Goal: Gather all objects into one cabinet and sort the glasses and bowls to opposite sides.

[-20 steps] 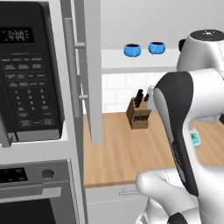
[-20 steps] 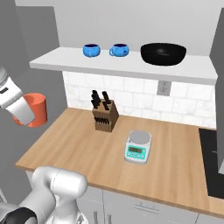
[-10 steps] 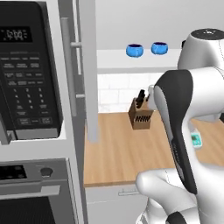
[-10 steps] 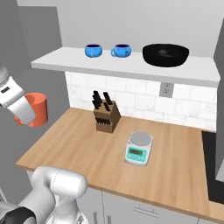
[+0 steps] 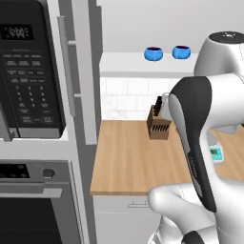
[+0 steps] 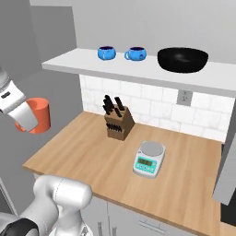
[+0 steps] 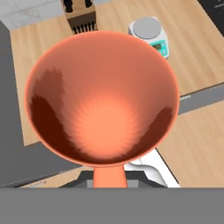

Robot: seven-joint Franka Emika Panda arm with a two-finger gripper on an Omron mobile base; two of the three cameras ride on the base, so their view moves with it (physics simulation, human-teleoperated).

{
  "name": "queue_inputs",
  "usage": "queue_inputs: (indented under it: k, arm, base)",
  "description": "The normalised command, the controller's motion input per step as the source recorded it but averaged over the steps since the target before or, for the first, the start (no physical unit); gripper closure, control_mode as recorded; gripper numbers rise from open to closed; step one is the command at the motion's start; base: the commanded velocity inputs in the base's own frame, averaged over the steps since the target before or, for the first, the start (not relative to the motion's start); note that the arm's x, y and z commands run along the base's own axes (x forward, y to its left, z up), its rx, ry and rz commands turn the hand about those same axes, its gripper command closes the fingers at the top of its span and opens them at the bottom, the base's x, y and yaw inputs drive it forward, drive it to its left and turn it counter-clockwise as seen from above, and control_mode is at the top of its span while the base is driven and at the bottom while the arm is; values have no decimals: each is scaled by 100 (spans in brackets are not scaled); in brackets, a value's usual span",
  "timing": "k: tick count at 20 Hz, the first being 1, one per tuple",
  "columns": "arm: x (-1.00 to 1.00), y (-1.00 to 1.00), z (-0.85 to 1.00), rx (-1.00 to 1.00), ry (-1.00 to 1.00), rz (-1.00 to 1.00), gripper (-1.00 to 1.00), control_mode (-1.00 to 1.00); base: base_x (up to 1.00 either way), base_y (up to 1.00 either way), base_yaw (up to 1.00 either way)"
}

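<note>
We have the fingers (image 6: 33, 120) clamped on the short salmon-orange cylindrical cup (image 6: 38, 114), apparently (the grip itself is hidden). It hangs past the wooden counter's (image 6: 83, 152) near-left edge, so a slip drops it floorward. The two small bright-blue mugs (image 6: 107, 52) sit far above-right on the white shelf (image 6: 69, 62), with open air between.
</note>
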Motion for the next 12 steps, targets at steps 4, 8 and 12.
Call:
queue_inputs:
  k: [4, 8, 12]
  arm:
    - [0, 0, 0, 0, 0, 0, 100, 100]
    - [0, 0, 0, 0, 0, 0, 100, 100]
    - [0, 0, 0, 0, 0, 0, 100, 100]
  base:
    - [43, -100, 0]
    - [30, -100, -1]
    - [59, -96, -2]
